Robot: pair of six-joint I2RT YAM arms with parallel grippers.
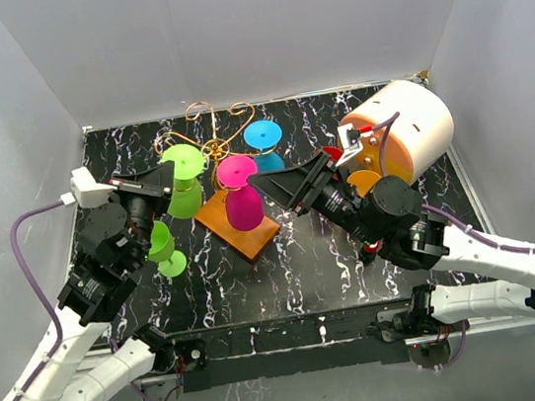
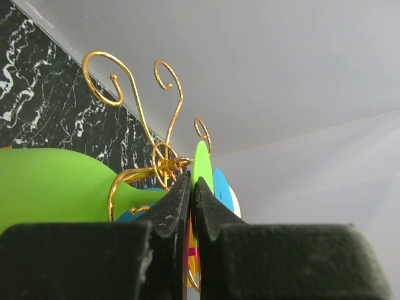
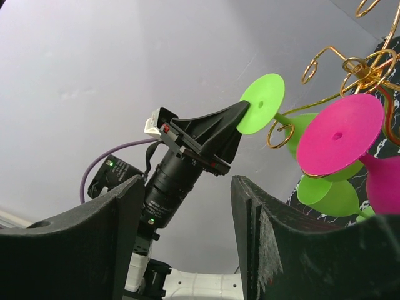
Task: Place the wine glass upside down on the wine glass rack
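Hanging bowl-down on the left side of the wine glass rack (image 1: 213,150), the green wine glass (image 1: 185,194) has its stem caught in a gold wire loop, its round foot uppermost. The left gripper (image 1: 172,178) is clamped on the rim of that foot, and its 2 fingers (image 2: 169,209) are pressed nearly together with only the thin green disc between them. A magenta glass (image 1: 242,204) hangs next to it over the orange-brown base (image 1: 255,239), and a blue glass (image 1: 264,137) hangs behind. Crowding in from the right, the right gripper (image 1: 258,185) sits just beside the magenta glass, jaws wide apart and holding nothing. A 2nd green glass (image 1: 163,251) sits low by the left arm. At the back right of the black marbled table (image 1: 297,266) lies a white drum (image 1: 407,126) with an orange inside.
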